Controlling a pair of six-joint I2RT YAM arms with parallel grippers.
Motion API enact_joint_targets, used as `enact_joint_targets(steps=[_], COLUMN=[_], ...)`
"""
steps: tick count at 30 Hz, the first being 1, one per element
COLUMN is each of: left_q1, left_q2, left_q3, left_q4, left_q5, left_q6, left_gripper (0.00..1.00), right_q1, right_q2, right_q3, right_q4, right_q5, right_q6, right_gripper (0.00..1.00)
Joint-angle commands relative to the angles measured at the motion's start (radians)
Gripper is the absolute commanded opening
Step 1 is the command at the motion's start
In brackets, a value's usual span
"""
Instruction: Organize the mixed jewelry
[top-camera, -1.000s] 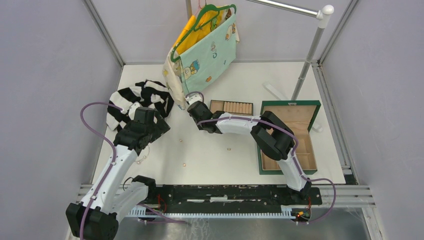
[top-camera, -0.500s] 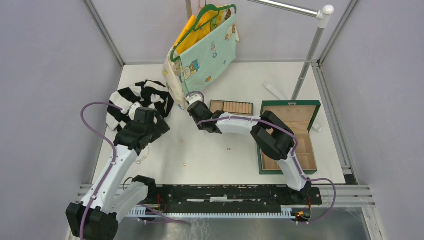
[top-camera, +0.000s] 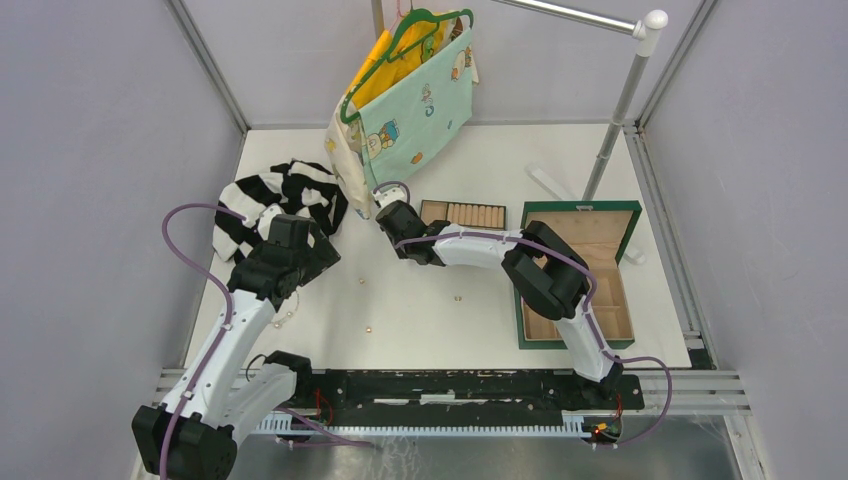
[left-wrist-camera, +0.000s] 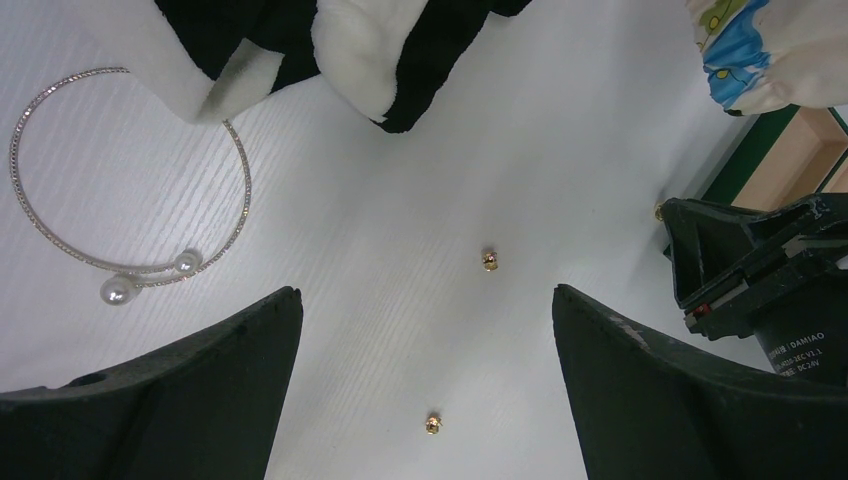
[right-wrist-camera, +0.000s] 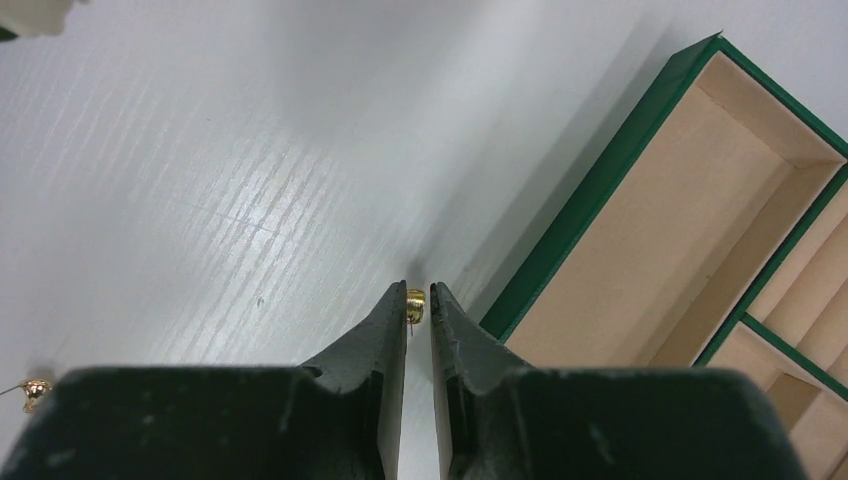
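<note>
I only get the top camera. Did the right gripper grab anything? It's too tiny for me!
Observer: No. The right wrist view shows the right gripper nearly shut at a gold piece on the table.
Operator: What about the left one?
Observer: The left gripper is open, above two loose gold studs.
Operator: Is that pale thing near it a chain?
Observer: It's a thin open bangle with two pearl ends, partly under the striped cloth.
</note>
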Motion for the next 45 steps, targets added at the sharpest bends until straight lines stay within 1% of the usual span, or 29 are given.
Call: enact_joint_targets(steps=[1, 21, 28, 31, 35, 38, 42, 45], left_q1=[0.006, 0.006, 0.006, 0.004, 0.007, 0.005, 0.006, 0.006], left_q2=[-0.005, -0.001, -0.003, -0.002, -0.003, -0.003, -0.002, -0.005], left_q3=[0.001, 0.0, -0.002, -0.002, -0.002, -0.003, -0.004, -0.004], left_q4=[0.03, 0.033, 0.033, 0.033, 0.033, 0.035, 0.034, 0.033], left_q5=[0.012, 0.01, 0.01, 0.01, 0.01, 0.01, 0.012, 0.011], left_q6=[0.033, 0.033, 0.033, 0.033, 0.033, 0.032, 0.033, 0.033], left_gripper=[1.0, 1.0, 1.0, 1.0, 1.0, 1.0, 1.0, 1.0], right_q1=[-0.007, -0.007, -0.007, -0.007, -0.008, -0.008, -0.008, -0.007], right_q2=[-0.001, 0.008, 0.005, 0.002, -0.01, -0.016, -0.017, -0.016], right_q3=[0.024, 0.012, 0.005, -0.002, -0.023, -0.037, -0.04, -0.038], right_q4=[0.023, 0.027, 0.026, 0.027, 0.036, 0.044, 0.045, 0.048], right_q5=[0.0, -0.017, -0.014, -0.015, -0.015, -0.015, -0.012, -0.011], right_q6=[0.009, 0.012, 0.016, 0.018, 0.022, 0.023, 0.023, 0.022], right_gripper=[0.19, 0.23, 0.18, 0.18, 0.22, 0.23, 0.19, 0.19])
